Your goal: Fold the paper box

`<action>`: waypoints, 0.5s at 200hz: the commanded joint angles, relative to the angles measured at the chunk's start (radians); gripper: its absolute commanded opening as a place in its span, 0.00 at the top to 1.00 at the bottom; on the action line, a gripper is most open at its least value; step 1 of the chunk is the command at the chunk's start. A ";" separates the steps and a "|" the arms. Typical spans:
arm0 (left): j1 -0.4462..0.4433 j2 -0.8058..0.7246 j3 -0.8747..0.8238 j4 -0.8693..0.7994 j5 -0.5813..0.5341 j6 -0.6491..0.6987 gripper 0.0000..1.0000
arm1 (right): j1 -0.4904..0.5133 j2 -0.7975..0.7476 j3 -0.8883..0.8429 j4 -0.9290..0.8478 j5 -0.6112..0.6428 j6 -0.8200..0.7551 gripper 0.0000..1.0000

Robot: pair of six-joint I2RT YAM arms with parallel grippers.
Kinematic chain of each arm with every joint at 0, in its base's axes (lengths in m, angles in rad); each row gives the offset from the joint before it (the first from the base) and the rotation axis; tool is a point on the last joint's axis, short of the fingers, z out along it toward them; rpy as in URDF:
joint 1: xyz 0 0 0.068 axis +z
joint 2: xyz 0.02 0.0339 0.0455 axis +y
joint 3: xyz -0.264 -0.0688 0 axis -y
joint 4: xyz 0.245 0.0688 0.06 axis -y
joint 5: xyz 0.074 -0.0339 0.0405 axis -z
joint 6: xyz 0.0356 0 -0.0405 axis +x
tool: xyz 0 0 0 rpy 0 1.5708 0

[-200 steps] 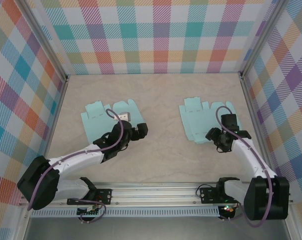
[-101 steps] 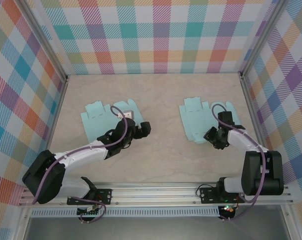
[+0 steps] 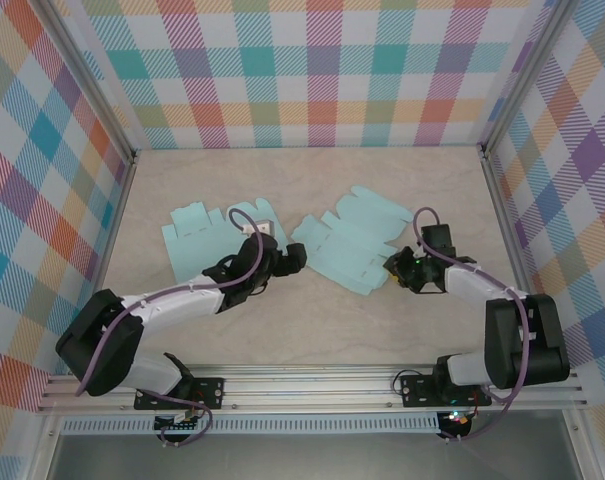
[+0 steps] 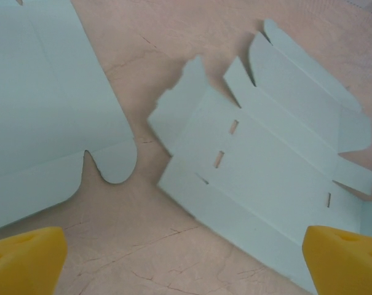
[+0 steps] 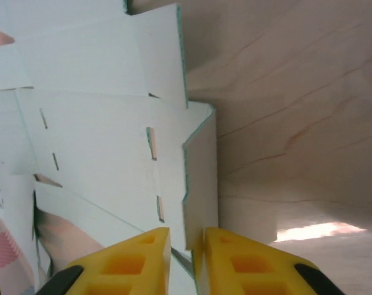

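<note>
Pale blue card, the flat paper box [image 3: 347, 248] lies near the middle of the table [image 3: 312, 180], one flap clamped between your right gripper's [image 5: 187, 258] fingers [image 5: 136, 255], probably to drag it leftward while your left gripper [image 3: 295, 258], fingers wide apart, hovers beside its other edge.

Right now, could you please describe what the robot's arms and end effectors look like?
The left arm and right arm have white links, black joints and black bases; a purple cable loops along each. The left end effector and right end effector have black bodies, and their fingers are bright yellow.
</note>
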 commanded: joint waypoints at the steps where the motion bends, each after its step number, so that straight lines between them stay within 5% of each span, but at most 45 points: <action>1: -0.011 0.030 0.035 -0.017 0.019 -0.071 0.09 | 0.046 0.014 0.017 0.057 -0.009 0.075 0.71; 81: -0.011 0.163 0.083 -0.081 0.014 -0.119 0.17 | 0.084 -0.019 -0.005 -0.015 0.045 0.051 0.64; 100: -0.011 0.223 0.111 -0.037 0.038 -0.110 0.18 | 0.085 -0.041 -0.009 -0.035 0.063 0.038 0.55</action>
